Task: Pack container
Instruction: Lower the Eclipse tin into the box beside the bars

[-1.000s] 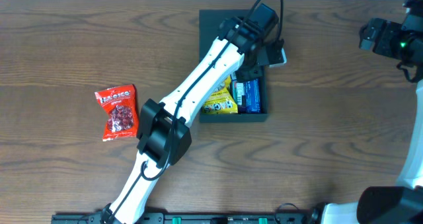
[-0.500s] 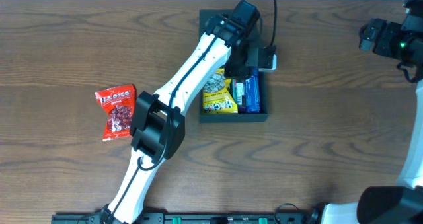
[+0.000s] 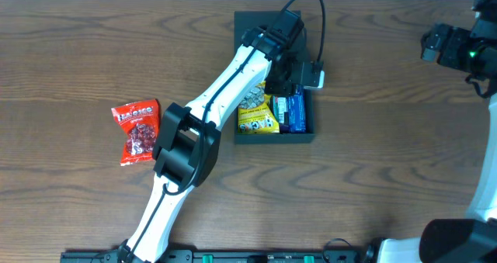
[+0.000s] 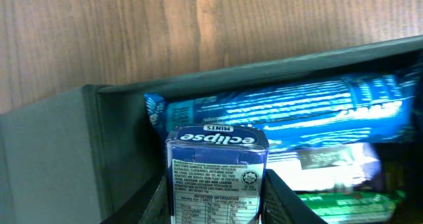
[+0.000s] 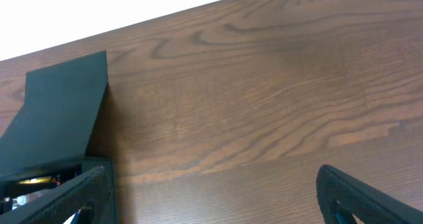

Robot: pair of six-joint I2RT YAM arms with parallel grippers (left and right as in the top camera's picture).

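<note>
The dark container [image 3: 276,137] lies open at the table's far middle, its flap lid [image 3: 252,22] folded back. My left gripper [image 3: 286,81] hangs over its inside, shut on a blue Eclipse mints box [image 4: 217,164], which stands upright between the fingers [image 4: 285,199]. Below the mints box, inside the container wall [image 4: 92,138], lie a long blue packet [image 4: 284,108] and a green packet [image 4: 344,201]. A yellow packet [image 3: 256,115] rests in the container's near left part. My right gripper [image 5: 211,191] is open over bare wood at the far right, holding nothing.
A red snack packet [image 3: 138,129] lies on the table left of the left arm. The right arm [image 3: 450,44] sits near the far right edge. In the right wrist view the container's lid [image 5: 59,105] shows at the left.
My left gripper has moved down with the mints box, over the container. The right arm has stayed put.
</note>
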